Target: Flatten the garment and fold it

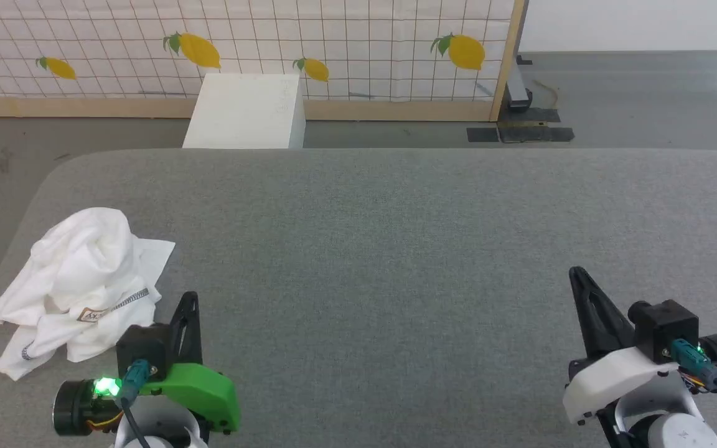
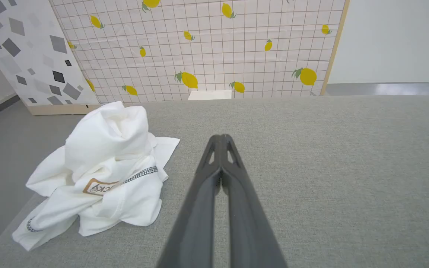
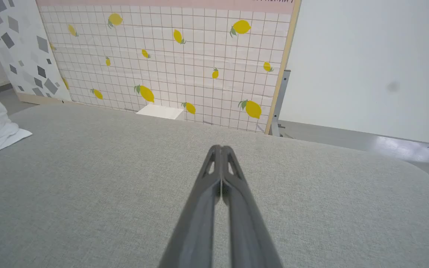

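We think the job is not begun. The shirt [image 1: 78,280] lies in a crumpled heap at the left end of the grey desk [image 1: 396,249], with its tan label [image 2: 97,186] showing. Our left fingers [image 2: 203,201] are pressed together, near the heap but not touching it. Our right fingers [image 3: 203,208] are pressed together too, well apart from it. All the smoothing and folding is left to do.

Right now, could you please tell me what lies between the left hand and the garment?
Only bare grey cloth surface: in the left wrist view the shut left hand and the crumpled garment lie apart.
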Controlling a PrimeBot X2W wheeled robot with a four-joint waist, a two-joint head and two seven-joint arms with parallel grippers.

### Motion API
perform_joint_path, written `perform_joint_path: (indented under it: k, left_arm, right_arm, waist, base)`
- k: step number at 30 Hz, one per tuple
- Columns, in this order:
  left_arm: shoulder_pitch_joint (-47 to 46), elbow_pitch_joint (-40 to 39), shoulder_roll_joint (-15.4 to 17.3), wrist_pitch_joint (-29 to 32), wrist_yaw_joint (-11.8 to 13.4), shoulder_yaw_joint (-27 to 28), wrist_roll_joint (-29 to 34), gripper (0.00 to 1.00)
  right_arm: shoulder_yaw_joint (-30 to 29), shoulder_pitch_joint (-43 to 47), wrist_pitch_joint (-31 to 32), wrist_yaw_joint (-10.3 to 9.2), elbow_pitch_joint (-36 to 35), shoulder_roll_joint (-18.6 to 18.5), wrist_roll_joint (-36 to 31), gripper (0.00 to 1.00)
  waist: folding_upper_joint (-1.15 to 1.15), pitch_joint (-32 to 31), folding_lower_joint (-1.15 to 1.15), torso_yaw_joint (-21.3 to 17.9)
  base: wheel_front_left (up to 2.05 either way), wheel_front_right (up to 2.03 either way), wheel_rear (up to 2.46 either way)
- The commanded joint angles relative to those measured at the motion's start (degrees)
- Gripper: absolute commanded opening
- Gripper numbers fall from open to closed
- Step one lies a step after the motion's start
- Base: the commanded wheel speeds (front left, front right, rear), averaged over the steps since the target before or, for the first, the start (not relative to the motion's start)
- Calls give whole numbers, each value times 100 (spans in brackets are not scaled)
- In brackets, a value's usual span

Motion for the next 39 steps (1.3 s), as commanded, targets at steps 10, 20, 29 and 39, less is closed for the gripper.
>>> perform_joint_path:
  k: [10,20,29,39]
  left_arm:
    - [-84,-10,-28,8,-6,19,74,0]
    - [-84,-10,-28,8,-6,19,74,0]
    - [7,2,1,-22,-5,-27,-41,100]
    - [23,-14,-2,-142,-29,-63,-120,100]
  right_arm:
    - [7,33,-1,-9,-27,7,-36,0]
    - [7,33,-1,-9,-27,7,-36,0]
    - [-21,2,-22,1,8,-1,26,100]
    - [-163,2,-142,0,32,0,162,100]
  waist:
    - [0,0,0,0]
    - [0,0,0,0]
    - [0,1,0,0]
    - [0,7,0,-1]
  base:
    - [0,0,0]
    - [0,0,0]
    - [0,0,0]
    - [0,0,0]
